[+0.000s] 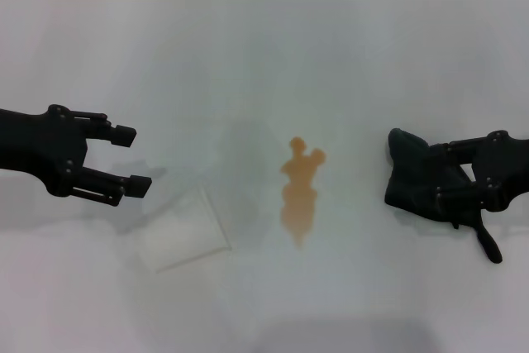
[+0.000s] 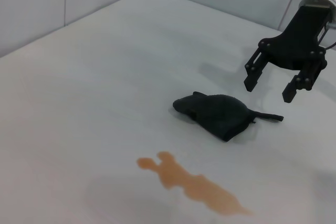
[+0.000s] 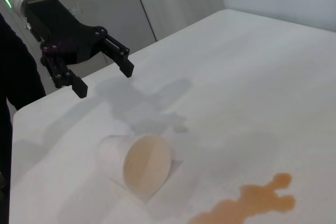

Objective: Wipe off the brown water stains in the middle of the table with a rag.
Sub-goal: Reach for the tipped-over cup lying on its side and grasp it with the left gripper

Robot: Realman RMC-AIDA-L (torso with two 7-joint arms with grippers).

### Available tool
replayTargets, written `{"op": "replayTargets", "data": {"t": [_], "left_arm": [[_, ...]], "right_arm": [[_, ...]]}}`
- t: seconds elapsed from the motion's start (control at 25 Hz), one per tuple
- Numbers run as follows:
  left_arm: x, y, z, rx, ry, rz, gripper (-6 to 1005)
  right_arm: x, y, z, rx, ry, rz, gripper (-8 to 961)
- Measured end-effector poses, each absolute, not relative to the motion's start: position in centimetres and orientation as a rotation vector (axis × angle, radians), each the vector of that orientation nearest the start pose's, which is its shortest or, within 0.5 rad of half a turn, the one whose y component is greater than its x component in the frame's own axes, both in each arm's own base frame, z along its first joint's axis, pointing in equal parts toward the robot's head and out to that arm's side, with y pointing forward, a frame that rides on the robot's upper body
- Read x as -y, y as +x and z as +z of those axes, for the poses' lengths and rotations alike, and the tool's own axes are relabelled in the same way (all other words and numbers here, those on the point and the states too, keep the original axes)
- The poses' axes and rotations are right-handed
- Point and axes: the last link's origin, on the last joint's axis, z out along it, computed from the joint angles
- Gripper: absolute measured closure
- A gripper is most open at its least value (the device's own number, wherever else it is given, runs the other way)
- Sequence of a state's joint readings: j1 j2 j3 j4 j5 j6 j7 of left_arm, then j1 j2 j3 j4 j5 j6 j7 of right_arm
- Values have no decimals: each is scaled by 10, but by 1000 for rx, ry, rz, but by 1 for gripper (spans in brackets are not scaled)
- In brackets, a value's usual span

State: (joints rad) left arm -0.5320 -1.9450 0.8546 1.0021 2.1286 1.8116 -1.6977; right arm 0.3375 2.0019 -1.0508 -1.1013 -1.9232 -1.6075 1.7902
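The brown water stains [image 1: 299, 188] lie as an orange-brown blotch in the middle of the white table [image 1: 248, 55]; they also show in the left wrist view [image 2: 194, 184] and the right wrist view [image 3: 247, 203]. The dark rag [image 1: 413, 178] lies bunched on the table to the right of the stains, seen also in the left wrist view [image 2: 220, 114]. My right gripper [image 1: 450, 175] is open and hovers just over the rag's outer side without holding it [image 2: 269, 92]. My left gripper [image 1: 139, 159] is open and empty at the left, above the table [image 3: 105, 80].
A white paper cup [image 1: 182, 233] with a tan inside lies on its side left of the stains, below the left gripper; it also shows in the right wrist view [image 3: 139, 163]. Grey wall panels stand behind the table's far edge.
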Motion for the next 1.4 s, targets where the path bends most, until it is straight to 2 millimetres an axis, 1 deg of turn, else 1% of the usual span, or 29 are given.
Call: {"op": "replayTargets", "data": {"t": [0.84,1.0,1.24,1.4], "left_arm": [[-330,-242,72,587,-2992,-231,124],[-333,-237,73,614,-3025,-150,124],[-341,-228,73,636,-3063,31,124],[-346,-221,67,625,-3091,174,124]], "right_arm": [[-307,254,42,-740,-2828,400,319],[-307,254,41,-741,-2828,404,320],[-307,252,40,-741,-2830,410,320],[-307,250,39,-736,-2836,423,320]]}}
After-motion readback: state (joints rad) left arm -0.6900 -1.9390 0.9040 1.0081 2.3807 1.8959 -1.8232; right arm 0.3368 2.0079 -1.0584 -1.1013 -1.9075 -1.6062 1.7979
